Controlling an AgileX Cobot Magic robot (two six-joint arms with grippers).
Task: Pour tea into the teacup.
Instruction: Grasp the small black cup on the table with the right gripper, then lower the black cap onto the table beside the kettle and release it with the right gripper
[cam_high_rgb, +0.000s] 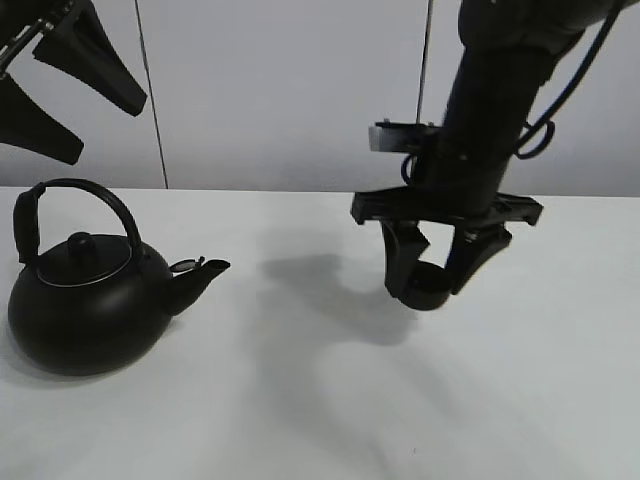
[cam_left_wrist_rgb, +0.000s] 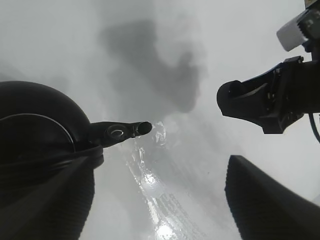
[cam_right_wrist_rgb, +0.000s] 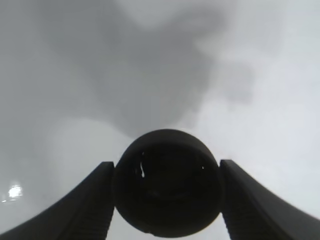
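Observation:
The small round black teacup (cam_high_rgb: 432, 296) is held between the fingers of my right gripper (cam_high_rgb: 430, 286), a little above the white table, right of centre. In the right wrist view the teacup (cam_right_wrist_rgb: 167, 182) fills the gap between both fingers (cam_right_wrist_rgb: 80, 205), its glossy inside showing. The big black kettle (cam_high_rgb: 85, 305) with an arched handle stands on the table at the left, spout (cam_high_rgb: 200, 275) pointing right toward the cup. My left gripper (cam_high_rgb: 105, 130) is open and empty, high above the kettle. The left wrist view shows the kettle (cam_left_wrist_rgb: 35, 130) and its spout (cam_left_wrist_rgb: 120, 131) below.
The white table (cam_high_rgb: 300, 400) stretches between kettle and cup. A pale wall (cam_high_rgb: 280, 90) runs along the table's back edge. The right arm's gripper body (cam_left_wrist_rgb: 270, 100) shows in the left wrist view. A shiny wet-looking patch (cam_left_wrist_rgb: 150, 175) lies on the table under the spout.

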